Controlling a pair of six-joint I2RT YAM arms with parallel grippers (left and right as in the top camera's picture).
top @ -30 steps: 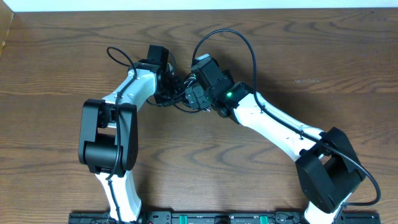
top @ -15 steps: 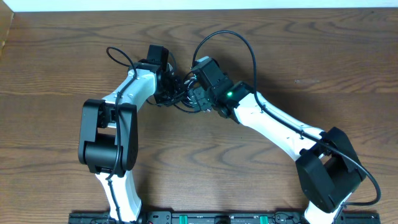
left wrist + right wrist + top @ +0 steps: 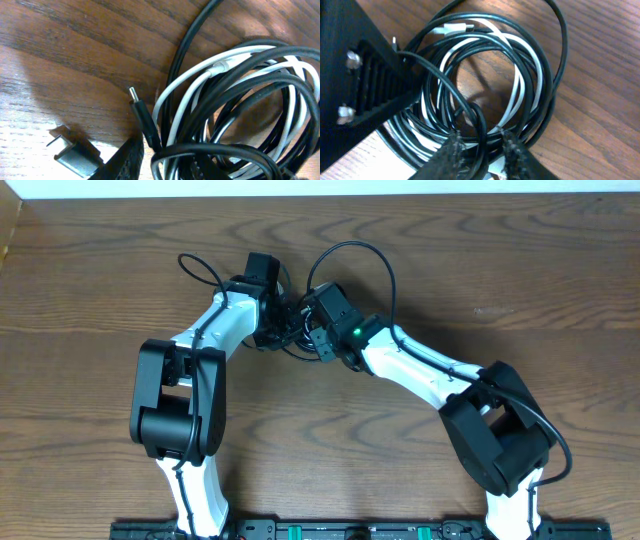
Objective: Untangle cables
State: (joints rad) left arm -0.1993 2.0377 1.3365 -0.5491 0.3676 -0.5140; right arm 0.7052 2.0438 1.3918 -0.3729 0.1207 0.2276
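Cables [image 3: 291, 333]: one tangled coil on desk [image 3: 100, 290], far-centre, betw. the two arms. Left claw [image 3: 272, 322] at coil's left edge, right claw [image 3: 308, 332] at its right edge, claws near each other.

Right wrist view: black cords [image 3: 551, 75] looped round a white cord [image 3: 521, 95]; white plug [image 3: 452, 27] on coil's rim. Right claw's fingers [image 3: 451, 150] straddle a couple of black strands; pinched or not, can't tell.

Left wrist view: black plug [image 3: 143, 120] on the wood just beside coil, metal tip bare. Left claw: one finger [image 3: 125, 160] seen by the plug; part open.

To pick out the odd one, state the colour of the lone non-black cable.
White cable, clearest in the right wrist view.
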